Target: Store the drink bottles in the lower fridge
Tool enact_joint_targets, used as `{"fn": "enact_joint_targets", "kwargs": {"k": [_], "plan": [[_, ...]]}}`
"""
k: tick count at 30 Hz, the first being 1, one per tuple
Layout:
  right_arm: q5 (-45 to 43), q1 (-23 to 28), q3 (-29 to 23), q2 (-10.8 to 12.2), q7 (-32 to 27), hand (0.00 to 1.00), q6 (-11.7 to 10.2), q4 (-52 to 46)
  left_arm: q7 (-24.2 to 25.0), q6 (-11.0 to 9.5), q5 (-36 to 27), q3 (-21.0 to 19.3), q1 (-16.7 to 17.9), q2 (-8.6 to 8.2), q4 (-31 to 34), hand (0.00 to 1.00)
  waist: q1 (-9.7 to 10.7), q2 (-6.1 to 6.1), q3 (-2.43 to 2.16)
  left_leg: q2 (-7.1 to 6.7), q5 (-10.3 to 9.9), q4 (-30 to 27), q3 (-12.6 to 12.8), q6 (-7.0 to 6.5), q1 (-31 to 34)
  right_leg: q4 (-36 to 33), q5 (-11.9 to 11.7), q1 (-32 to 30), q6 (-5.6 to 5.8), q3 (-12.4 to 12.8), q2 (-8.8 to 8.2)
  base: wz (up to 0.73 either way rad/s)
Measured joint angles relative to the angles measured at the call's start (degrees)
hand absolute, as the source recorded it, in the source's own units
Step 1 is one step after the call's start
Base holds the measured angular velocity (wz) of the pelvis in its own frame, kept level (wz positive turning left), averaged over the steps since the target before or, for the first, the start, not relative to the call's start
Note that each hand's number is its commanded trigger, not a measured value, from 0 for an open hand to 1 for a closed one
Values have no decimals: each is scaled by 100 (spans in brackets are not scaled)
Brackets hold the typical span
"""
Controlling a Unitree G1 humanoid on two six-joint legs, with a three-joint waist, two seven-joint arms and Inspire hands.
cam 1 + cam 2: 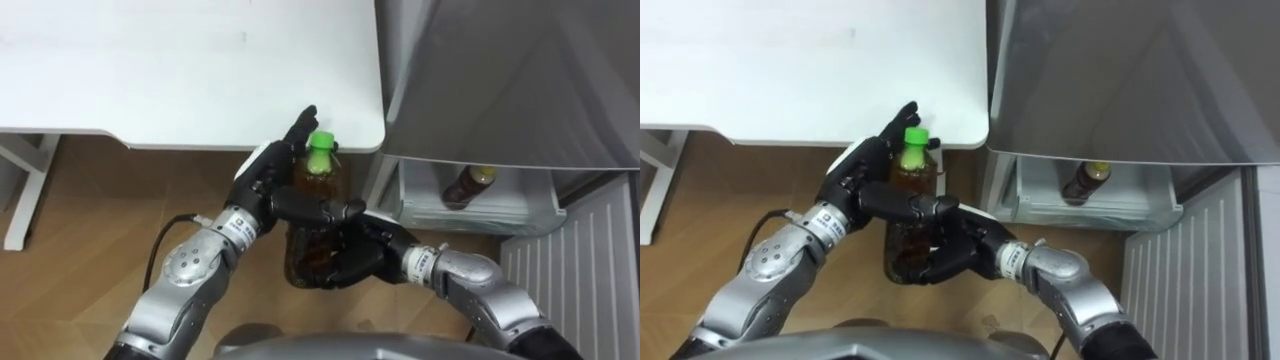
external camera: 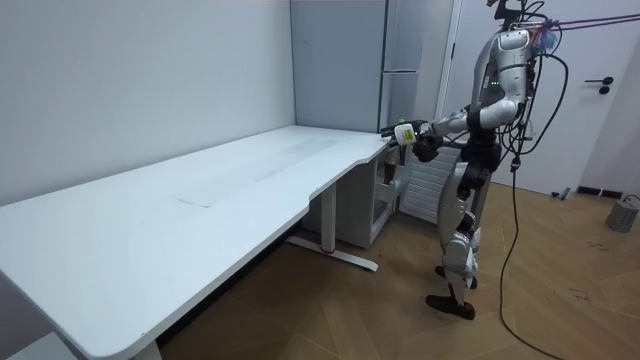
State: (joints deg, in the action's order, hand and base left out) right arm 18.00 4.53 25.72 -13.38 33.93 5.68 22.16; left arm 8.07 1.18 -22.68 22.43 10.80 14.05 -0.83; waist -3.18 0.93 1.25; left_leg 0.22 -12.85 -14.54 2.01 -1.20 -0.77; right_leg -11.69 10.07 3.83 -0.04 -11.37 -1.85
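Our right hand (image 1: pixel 343 255) grasps the green-capped bottle (image 1: pixel 322 182), left hand (image 1: pixel 266 180) flat against it; we should carry it upright into the lower fridge (image 1: pixel 520 214).

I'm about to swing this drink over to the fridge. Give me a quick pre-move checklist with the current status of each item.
1. Grip: right hand curled round the lower body of the bottle: ok.
2. Support: left hand with straight fingers against the bottle's upper side: ok.
3. Green cap on, bottle roughly upright: ok.
4. Lower fridge compartment open: ok.
5. Room inside: free space beside the yellow-capped bottle already in it: probably ok.
6. Clearance from the table: the cap sits right at its corner edge and the gap is unclear: cannot tell.
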Motion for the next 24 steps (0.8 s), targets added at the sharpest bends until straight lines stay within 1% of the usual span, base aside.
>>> {"fn": "enact_joint_targets", "kwargs": {"k": [3,5,6,7,9,10,11,12,13,14,16,17,19,21,23,24], "plan": [[-10,1,-17,-28,0,100,-34,0,-33,2,334,-5,2,14,86,0,-12,-19,13,5,0,-2,12,0,4,-4,-3,-36,-5,10,3,-4],[-20,2,-41,-26,5,100,-66,1,-34,51,607,-15,5,137,268,0,-4,-17,14,7,6,-33,-22,6,37,-4,-12,-76,-16,5,5,0],[-21,2,-47,-28,8,100,-68,1,-34,52,701,-35,5,166,288,0,-7,-18,15,9,7,-39,-39,7,37,-4,-12,-68,-16,6,2,5],[-20,2,-65,-37,9,100,-89,2,-34,52,834,-123,5,194,337,0,-7,-19,16,11,7,-50,-50,7,31,-2,-12,-57,-16,10,1,6],[-11,5,-80,-59,9,100,-179,2,-40,9,881,-416,2,170,671,0,-10,-15,18,14,7,-83,-66,7,33,5,-12,-34,-16,-7,0,5],[-12,7,-95,-61,8,100,-247,1,-93,-169,848,-691,-6,124,1068,0,-17,-12,19,16,7,-79,-70,7,21,6,-12,-20,-15,-13,-3,0],[-14,15,-121,-50,7,100,-319,1,-210,-487,715,-984,-40,46,1441,0,-20,-16,22,20,6,-63,-61,6,-6,7,-11,-2,-14,-8,-5,0],[-14,17,-141,-43,7,100,-339,1,-301,-686,648,-1110,-85,-16,1583,0,-22,-19,24,19,6,-43,-55,6,-32,6,-10,10,-13,-8,-6,-7],[-21,30,-185,-28,7,100,-373,1,-469,-1034,545,-1277,-196,-115,1749,0,-40,-26,29,17,7,15,-33,5,-95,6,-10,43,-12,-2,-5,-8],[-22,66,-251,-27,7,100,-401,1,-612,-1280,529,-1406,-259,-196,1834,0,-60,-41,38,14,6,66,-18,5,-120,11,-9,80,-9,6,-5,-8],[-3,163,-322,-18,7,100,-452,1,-768,-1426,520,-1538,-253,-218,1849,0,-79,-51,36,-2,12,136,33,2,-240,28,-1,167,4,7,-3,-5],[-3,190,-341,-13,7,100,-459,1,-820,-1426,527,-1577,-247,-215,1847,0,-92,-51,36,-3,12,149,36,2,-262,36,-1,185,4,6,0,-5],[-3,358,-491,-13,5,100,-480,-43,-1102,-1428,538,-1680,-236,-216,1848,0,-197,-53,25,-7,13,157,34,6,-274,98,-2,219,3,2,11,-2],[-4,443,-579,-26,-3,100,-506,-43,-1295,-1433,540,-1817,-199,-211,1848,0,-224,-75,10,-9,14,160,30,8,-278,99,-2,222,2,1,11,2],[-4,571,-742,-38,-32,100,-516,-43,-1500,-1470,544,-1993,-171,-203,1849,0,-305,-122,-31,-10,16,142,26,10,-305,103,-2,224,2,7,11,0],[-5,586,-767,-41,-53,100,-517,-43,-1548,-1491,549,-2035,-170,-205,1849,0,-326,-131,-37,-10,16,133,25,10,-315,103,-2,225,2,7,9,0]]}}
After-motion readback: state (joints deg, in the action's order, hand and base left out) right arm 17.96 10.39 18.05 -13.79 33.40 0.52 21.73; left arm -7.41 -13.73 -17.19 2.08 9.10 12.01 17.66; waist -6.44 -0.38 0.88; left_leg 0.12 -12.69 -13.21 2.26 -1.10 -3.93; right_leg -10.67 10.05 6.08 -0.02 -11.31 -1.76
